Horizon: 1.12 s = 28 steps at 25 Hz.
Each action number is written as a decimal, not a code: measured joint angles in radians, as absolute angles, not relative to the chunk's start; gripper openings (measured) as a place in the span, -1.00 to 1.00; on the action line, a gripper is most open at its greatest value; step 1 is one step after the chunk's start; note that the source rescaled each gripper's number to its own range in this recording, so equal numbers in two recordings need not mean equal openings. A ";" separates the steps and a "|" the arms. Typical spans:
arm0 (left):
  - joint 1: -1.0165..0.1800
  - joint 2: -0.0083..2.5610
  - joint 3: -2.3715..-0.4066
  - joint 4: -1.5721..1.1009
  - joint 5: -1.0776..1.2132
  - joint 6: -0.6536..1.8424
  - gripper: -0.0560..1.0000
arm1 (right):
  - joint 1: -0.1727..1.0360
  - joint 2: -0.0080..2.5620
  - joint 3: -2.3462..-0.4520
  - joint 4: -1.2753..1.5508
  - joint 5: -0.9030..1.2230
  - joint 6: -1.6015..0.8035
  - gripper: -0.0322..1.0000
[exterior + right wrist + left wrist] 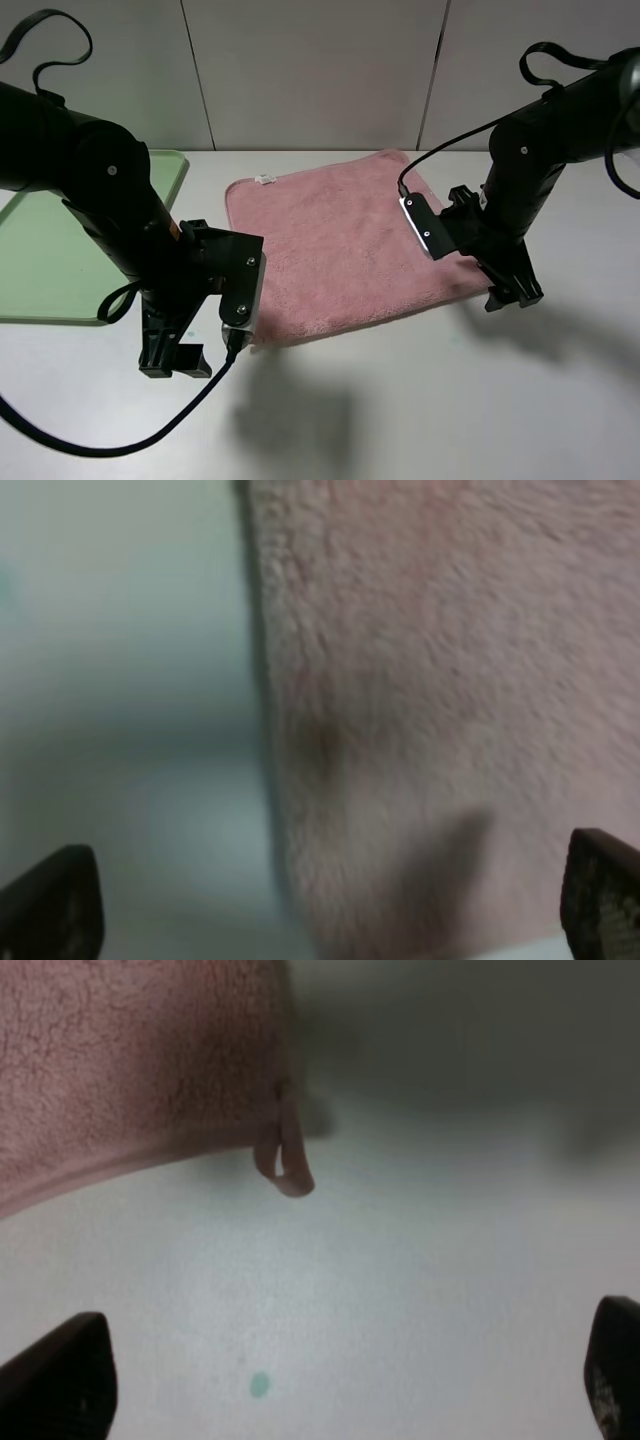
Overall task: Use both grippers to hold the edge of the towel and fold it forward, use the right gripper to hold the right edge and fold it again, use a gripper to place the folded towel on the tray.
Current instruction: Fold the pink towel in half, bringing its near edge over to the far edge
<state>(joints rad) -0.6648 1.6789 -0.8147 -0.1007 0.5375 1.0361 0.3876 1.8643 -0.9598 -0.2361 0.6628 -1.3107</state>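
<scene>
The pink towel (340, 245) lies flat and unfolded on the white table, its white tag at the far left corner. My left gripper (175, 362) is open and empty, low over the bare table just left of the towel's near left corner. In the left wrist view the corner loop (285, 1165) and the hem (120, 1165) lie ahead of the open gripper (340, 1390). My right gripper (515, 296) is open and empty at the near right corner. In the right wrist view the towel (430, 680) fills only the right part of the space between the spread fingertips (50, 905). The light-green tray (40, 260) lies at the left.
The left arm's body partly covers the tray's right side. A small green spot (259, 1385) marks the table between the left fingers. A grey wall stands behind the table.
</scene>
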 joint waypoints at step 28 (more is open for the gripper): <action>-0.665 1.679 -0.815 -0.101 0.393 1.033 0.84 | 0.325 1.961 -0.961 -0.187 0.624 -1.396 1.00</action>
<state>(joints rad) -0.6648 1.6789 -0.8147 -0.1007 0.3926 1.0330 0.3255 1.9611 -0.9608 -0.1865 0.6239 -1.3963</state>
